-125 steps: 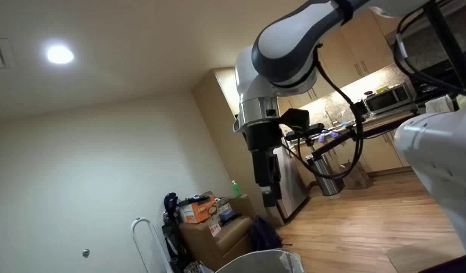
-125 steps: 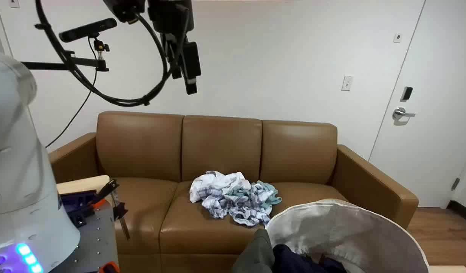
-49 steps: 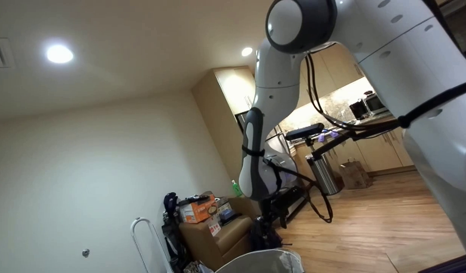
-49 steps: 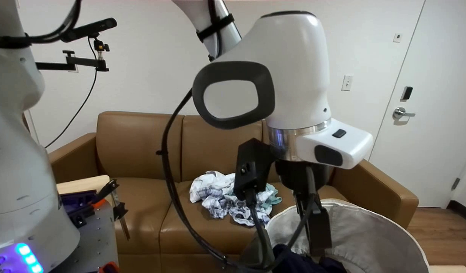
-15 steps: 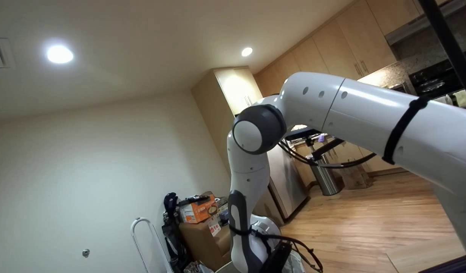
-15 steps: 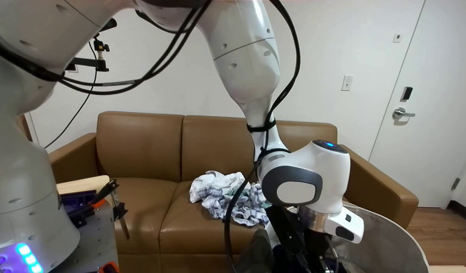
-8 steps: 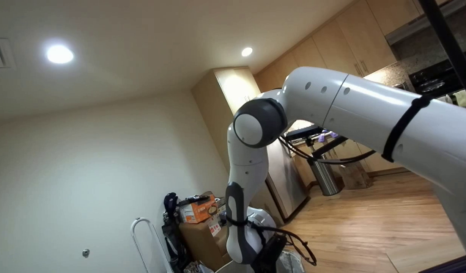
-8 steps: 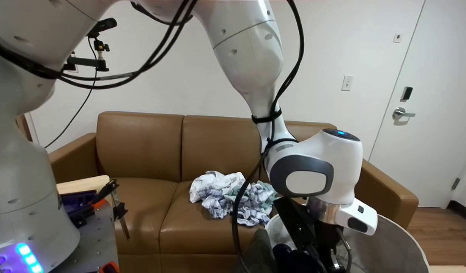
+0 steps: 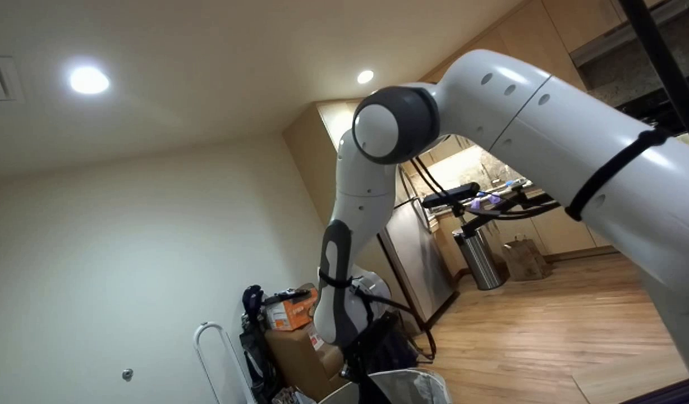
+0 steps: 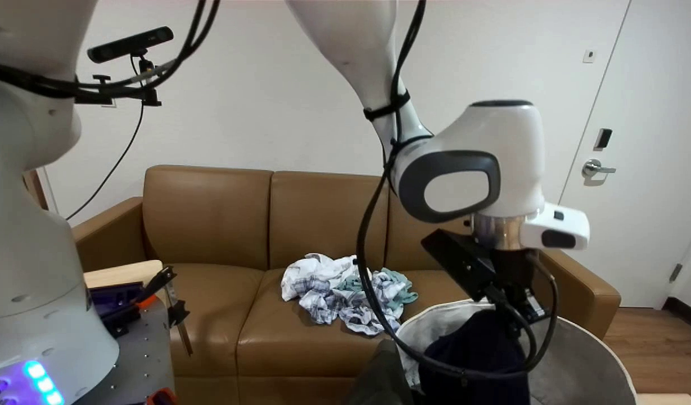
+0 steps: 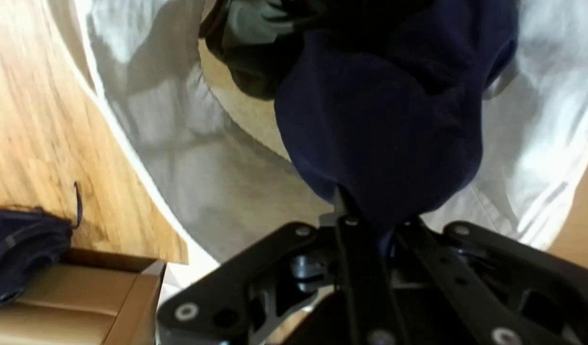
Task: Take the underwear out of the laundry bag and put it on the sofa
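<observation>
Gripper [image 11: 374, 219] pinching navy cloth [image 11: 380, 129] by bunched end; if I swing w/o enough lift, it cld snag on laundry bag [image 10: 582, 365].

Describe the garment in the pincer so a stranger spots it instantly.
In front of the brown sofa stands a pale laundry bag. A garment hangs into it from the pincer, plain navy where the neighbouring cloth is grey-green.

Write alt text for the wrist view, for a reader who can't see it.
The end effector, at the bottom, grips navy cloth that hangs down into the pale bag. At the top, dark green cloth lies in the bag; at left, wood floor and brown furniture show.
</observation>
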